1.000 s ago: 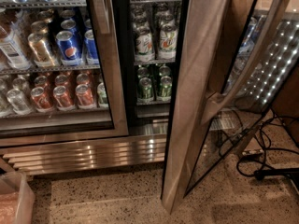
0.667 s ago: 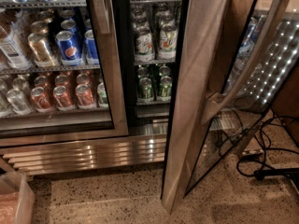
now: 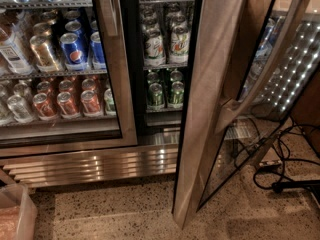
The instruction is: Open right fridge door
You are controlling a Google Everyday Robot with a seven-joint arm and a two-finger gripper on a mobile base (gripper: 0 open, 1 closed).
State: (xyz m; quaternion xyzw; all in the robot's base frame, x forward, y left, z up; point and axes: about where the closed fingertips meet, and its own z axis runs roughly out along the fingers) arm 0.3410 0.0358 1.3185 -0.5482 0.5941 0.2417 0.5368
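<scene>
floor [image 3: 125, 209], 6 o'clock: speckled stone | right fridge door [image 3: 210, 109], 3 o'clock: swung wide open, steel edge toward the viewer, bowed handle [image 3: 232, 111] behind it, unchanged from a second ago | green cans [image 3: 165, 91], 12 o'clock: uncovered | left door [image 3: 120, 84], 10 o'clock: shut over Pepsi cans [image 3: 74, 49] | hand: outside the view, open or closed cannot tell

Saw right door [image 3: 210, 109] swung open, edge toward camera, handle [image 3: 267, 66] on its right face. Saw cans [image 3: 155, 46] uncovered inside, left door [image 3: 120, 84] shut. Found end effector out of view.
</scene>
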